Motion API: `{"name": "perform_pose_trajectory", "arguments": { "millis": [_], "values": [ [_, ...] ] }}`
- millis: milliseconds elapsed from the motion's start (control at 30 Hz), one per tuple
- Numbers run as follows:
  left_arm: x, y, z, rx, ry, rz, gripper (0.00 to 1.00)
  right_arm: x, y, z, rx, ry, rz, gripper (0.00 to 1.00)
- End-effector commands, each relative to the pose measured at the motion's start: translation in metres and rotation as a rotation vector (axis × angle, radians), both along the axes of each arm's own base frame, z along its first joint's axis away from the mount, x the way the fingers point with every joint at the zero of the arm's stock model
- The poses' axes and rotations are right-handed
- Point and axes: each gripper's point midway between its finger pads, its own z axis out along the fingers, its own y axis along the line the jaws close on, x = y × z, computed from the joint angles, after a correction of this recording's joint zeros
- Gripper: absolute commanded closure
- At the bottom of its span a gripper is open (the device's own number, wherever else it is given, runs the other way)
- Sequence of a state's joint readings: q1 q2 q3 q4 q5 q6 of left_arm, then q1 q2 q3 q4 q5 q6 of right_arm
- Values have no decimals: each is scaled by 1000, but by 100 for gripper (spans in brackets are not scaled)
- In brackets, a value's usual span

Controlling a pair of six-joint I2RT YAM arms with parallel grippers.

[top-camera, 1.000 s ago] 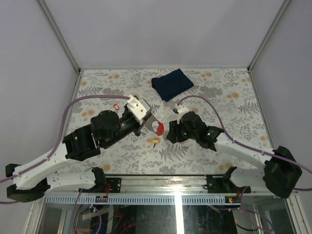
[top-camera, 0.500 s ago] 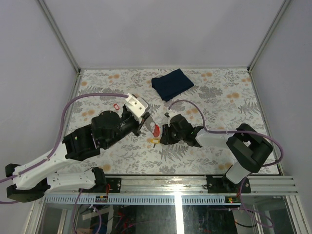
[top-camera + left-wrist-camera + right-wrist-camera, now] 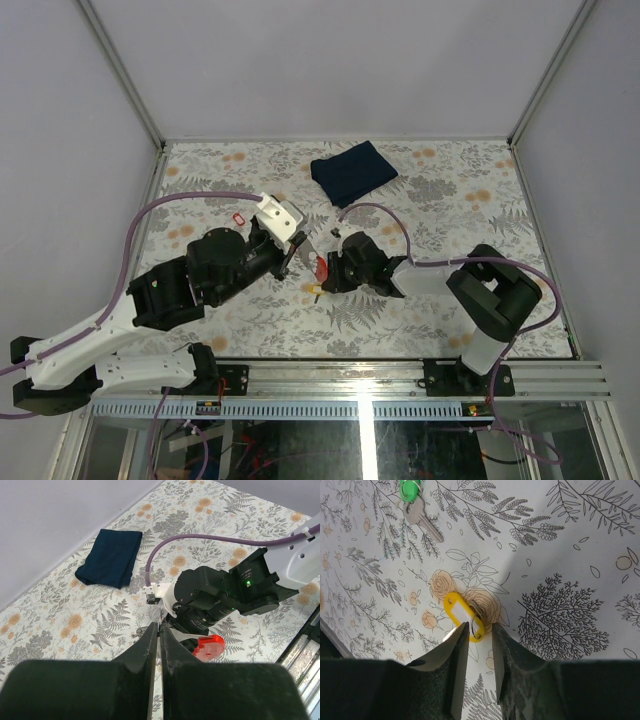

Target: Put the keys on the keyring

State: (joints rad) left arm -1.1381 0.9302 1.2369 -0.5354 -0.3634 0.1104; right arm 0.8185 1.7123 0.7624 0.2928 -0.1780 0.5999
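Two grippers, two states: my left gripper (image 3: 159,628) is pressed together on the keyring (image 3: 320,267), red tag (image 3: 208,647) hanging at 4 o'clock off the tips. My right gripper (image 3: 479,633) stands apart, straddling the near end of the yellow key (image 3: 463,614) flat on the counter (image 3: 560,540); green key (image 3: 416,513) lies at 11 o'clock from it, well apart.

No legible txt, nos. or brand marks; white insert on yellow key tag (image 3: 464,616) looks blank.
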Motion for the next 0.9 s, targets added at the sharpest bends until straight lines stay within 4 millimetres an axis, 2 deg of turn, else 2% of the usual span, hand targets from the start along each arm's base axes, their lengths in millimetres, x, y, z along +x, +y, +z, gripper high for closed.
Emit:
{"name": "perform_pose_trajectory", "arguments": {
  "millis": [0, 233, 333, 700, 867],
  "values": [
    [1, 3, 11, -48, -21, 16, 100, 8, 15, 8, 39, -26, 14, 72],
    [1, 4, 10, -47, -25, 17, 100, 6, 17, 12, 52, -33, 39, 91],
    [1, 5, 10, -46, -28, 15, 100, 7, 15, 23, 63, -71, 48, 96],
    [-1, 2, 3, -43, -46, -14, 100, 12, -10, 91, -9, -335, 151, 98],
    [0, 4, 6, -60, -64, -7, 100, 12, -22, 108, -47, -454, 209, 96]
  ]
}}
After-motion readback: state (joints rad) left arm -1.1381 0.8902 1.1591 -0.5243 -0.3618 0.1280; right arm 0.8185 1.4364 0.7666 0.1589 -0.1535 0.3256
